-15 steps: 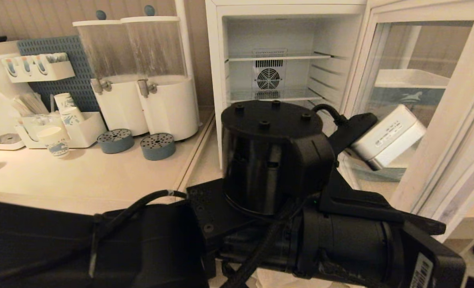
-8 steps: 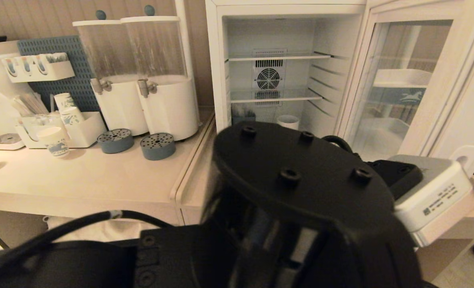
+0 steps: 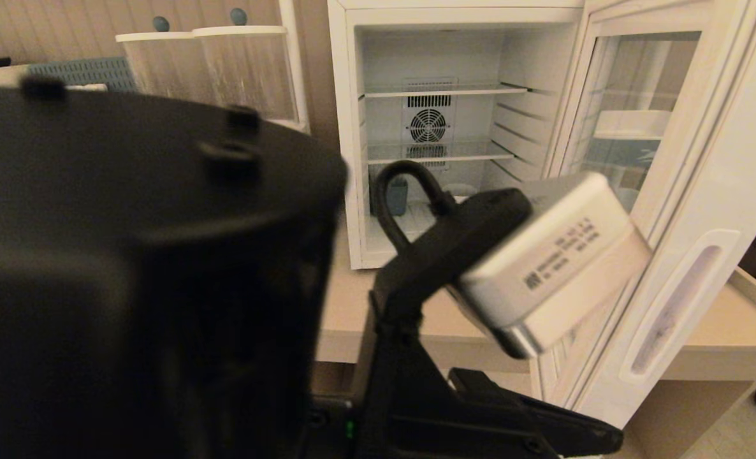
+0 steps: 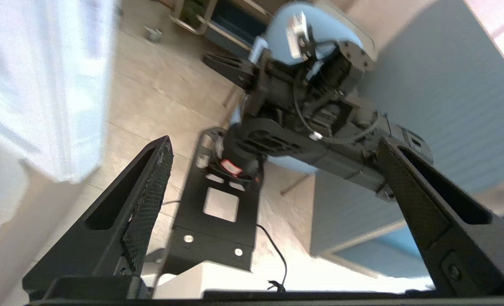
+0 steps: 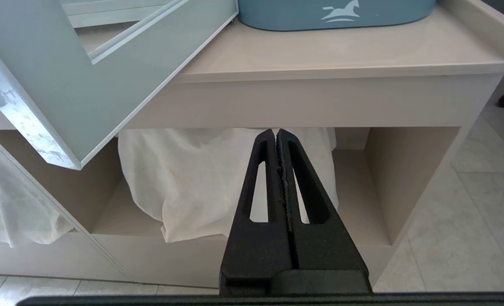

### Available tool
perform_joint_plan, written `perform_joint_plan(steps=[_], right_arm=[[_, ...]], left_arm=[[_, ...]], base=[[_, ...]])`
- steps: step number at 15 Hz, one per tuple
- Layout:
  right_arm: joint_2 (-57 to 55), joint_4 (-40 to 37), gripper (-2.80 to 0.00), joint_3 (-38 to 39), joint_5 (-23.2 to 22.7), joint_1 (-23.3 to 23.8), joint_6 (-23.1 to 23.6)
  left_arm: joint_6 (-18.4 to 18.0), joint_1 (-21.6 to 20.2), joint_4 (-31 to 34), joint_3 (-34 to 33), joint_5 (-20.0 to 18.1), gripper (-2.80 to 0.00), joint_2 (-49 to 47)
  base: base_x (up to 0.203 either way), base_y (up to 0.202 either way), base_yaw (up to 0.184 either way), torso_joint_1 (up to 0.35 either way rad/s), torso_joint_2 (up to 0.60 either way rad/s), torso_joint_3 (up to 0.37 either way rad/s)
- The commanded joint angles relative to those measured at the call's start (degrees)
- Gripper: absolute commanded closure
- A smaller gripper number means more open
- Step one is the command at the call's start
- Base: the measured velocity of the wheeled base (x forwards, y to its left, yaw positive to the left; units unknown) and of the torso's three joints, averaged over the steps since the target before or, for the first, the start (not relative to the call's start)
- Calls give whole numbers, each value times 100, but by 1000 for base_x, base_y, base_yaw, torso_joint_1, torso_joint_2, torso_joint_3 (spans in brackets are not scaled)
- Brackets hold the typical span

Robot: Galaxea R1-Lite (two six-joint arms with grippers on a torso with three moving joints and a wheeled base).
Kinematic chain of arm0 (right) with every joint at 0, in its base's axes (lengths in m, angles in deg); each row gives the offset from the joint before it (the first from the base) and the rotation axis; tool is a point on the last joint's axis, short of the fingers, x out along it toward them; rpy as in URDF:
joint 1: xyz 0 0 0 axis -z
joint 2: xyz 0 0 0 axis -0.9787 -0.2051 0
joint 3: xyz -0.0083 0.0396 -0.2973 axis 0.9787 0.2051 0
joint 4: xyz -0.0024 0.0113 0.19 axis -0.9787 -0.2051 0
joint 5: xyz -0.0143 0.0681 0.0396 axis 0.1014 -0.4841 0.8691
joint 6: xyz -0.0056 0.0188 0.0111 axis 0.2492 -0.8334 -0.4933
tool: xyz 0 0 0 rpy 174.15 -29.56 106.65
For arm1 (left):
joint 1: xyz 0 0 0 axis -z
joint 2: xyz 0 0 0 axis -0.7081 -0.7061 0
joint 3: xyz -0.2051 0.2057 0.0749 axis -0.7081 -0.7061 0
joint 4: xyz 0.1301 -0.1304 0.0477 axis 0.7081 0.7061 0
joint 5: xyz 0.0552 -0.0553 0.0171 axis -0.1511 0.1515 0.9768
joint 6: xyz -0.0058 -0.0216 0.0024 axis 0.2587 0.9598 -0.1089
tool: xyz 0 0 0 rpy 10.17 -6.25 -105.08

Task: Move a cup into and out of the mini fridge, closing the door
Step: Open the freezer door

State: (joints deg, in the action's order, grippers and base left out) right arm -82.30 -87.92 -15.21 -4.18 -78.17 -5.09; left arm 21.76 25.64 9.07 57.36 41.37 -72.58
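Your left gripper (image 4: 273,178) is spread wide with nothing between its fingers, its arm filling the left of the head view. Right of it, the cup (image 3: 462,189) sits on the mini fridge (image 3: 454,16) floor, the door (image 3: 722,191) swung open. Your right gripper (image 5: 280,146) is clenched, empty, below the counter (image 5: 341,55).

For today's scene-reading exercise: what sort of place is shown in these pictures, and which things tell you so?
Probably a drinks or coffee counter: an open white boxy mini fridge, tall clear-topped cylindrical drink dispensers, and a pale beige countertop with white cloths underneath.
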Motion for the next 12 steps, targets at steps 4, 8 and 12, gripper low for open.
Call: perform_joint_plan(steps=[4,8,12], right_arm=[[-4,-4,0,1,0,0,-5],[-4,-4,0,1,0,0,-5],[-4,-2,0,1,0,0,-5]], left_arm=[[14,-485,-88,-178,11,-280,282],[32,-640,-143,-263,21,-280,185],[-37,-696,-643,-222,8,-280,-206]], base=[[0,0,0,0,0,0],[0,0,0,0,0,0],[0,0,0,0,0,0]])
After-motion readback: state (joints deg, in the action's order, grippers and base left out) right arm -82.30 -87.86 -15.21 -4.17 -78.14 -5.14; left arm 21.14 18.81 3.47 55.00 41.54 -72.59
